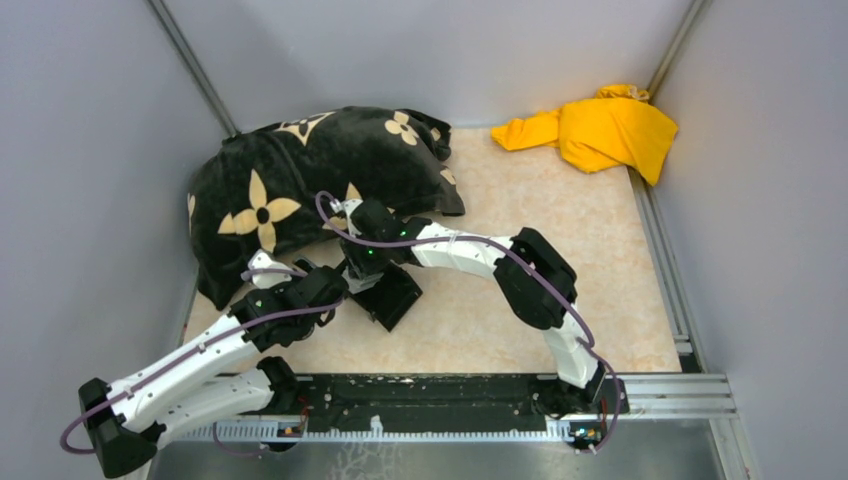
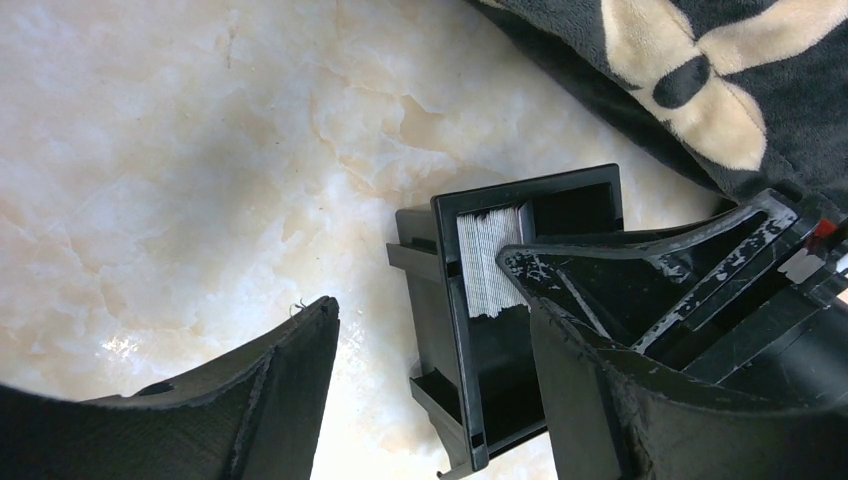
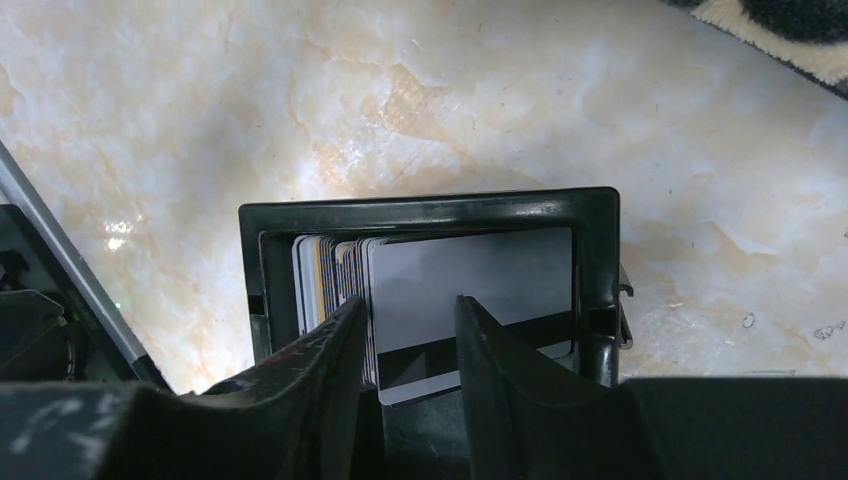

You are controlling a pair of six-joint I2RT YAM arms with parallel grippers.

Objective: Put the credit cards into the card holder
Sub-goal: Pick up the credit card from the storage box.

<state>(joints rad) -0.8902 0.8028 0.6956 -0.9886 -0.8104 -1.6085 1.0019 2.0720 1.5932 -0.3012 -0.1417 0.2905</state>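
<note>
A black open-topped box (image 1: 392, 298) stands on the marble-pattern table between both grippers. It holds a stack of several cards (image 3: 325, 275) on edge, some with blue and orange edges. A grey card with a black stripe (image 3: 470, 275) leans at the front of the stack. My right gripper (image 3: 410, 310) hangs over the box mouth, jaws a little apart, gripping nothing. My left gripper (image 2: 420, 300) is open wide, with the box's side wall (image 2: 455, 330) between its fingers and white card edges (image 2: 490, 260) showing. No tan wallet is in view.
A black pillow with beige flowers (image 1: 310, 170) lies just behind the box at the back left. A yellow cloth (image 1: 600, 125) sits in the far right corner. Grey walls close in three sides. A metal rail (image 1: 450, 400) runs along the near edge.
</note>
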